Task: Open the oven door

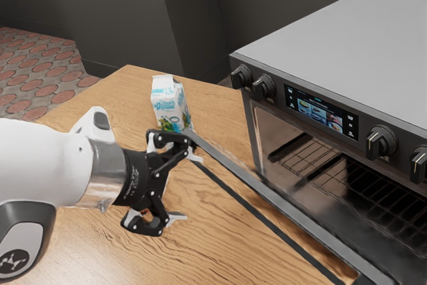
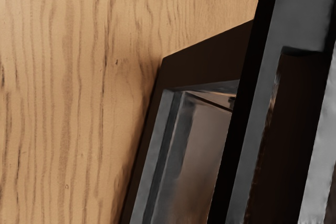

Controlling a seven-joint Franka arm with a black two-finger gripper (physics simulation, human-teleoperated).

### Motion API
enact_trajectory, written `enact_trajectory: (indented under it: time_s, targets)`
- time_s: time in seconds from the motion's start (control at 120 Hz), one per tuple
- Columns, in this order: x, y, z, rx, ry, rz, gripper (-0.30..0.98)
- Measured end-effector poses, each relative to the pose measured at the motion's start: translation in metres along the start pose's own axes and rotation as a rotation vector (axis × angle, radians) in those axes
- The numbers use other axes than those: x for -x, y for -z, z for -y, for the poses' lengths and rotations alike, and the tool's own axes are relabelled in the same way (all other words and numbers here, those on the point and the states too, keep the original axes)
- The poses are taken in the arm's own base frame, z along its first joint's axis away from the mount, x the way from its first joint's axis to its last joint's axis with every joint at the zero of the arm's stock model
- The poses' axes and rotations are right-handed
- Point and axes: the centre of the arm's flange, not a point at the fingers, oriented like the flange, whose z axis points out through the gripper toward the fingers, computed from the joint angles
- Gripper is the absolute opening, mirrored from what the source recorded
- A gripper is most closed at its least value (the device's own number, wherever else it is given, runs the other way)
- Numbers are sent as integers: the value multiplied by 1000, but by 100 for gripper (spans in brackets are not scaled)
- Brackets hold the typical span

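Observation:
The black gripper (image 1: 189, 187) stands open in the exterior view, its fingertips spread apart with bare wood visible between them. One finger is close to the near-left corner of the oven door (image 1: 293, 210); whether they touch I cannot tell. The door is tilted out from the oven (image 1: 320, 45), leaving a wide gap with the racks visible inside. A dark bar (image 1: 260, 215) runs alongside the door's upper edge, on the gripper's side. In the wrist view the door's grey frame (image 2: 304, 14) slants past the hand, above the wooden tabletop.
A white and blue carton (image 1: 170, 103) stands on the wooden table (image 1: 113, 101), just beyond the gripper and by the door's corner. Knobs (image 1: 381, 142) and a display (image 1: 321, 111) line the oven's front. Dark walls rise behind the table.

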Motion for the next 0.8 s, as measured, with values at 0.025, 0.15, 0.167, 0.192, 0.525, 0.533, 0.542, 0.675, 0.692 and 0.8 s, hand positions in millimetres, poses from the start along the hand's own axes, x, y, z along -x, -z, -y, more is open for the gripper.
enact_trajectory:
  time_s: [0.025, 0.15, 0.167, 0.192, 0.525, 0.533, 0.542, 0.675, 0.692, 0.8]
  targets:
    - [-2, 9, 6, 16, 7, -10, 68]
    - [0, 74, 46, 163, 81, -76, 68]
    - [1, 80, 50, 176, 88, -78, 68]
    - [3, 86, 53, 187, 92, -80, 68]
    - [-92, 87, -195, -301, -156, -233, 69]
    - [-96, 82, -192, -323, -157, -234, 69]
    - [-99, 77, -189, -344, -160, -234, 69]
    - [-95, 41, -145, -563, -266, -197, 69]
    - [-93, 40, -142, -577, -281, -192, 69]
    - [-90, 33, -127, -654, -346, -168, 69]
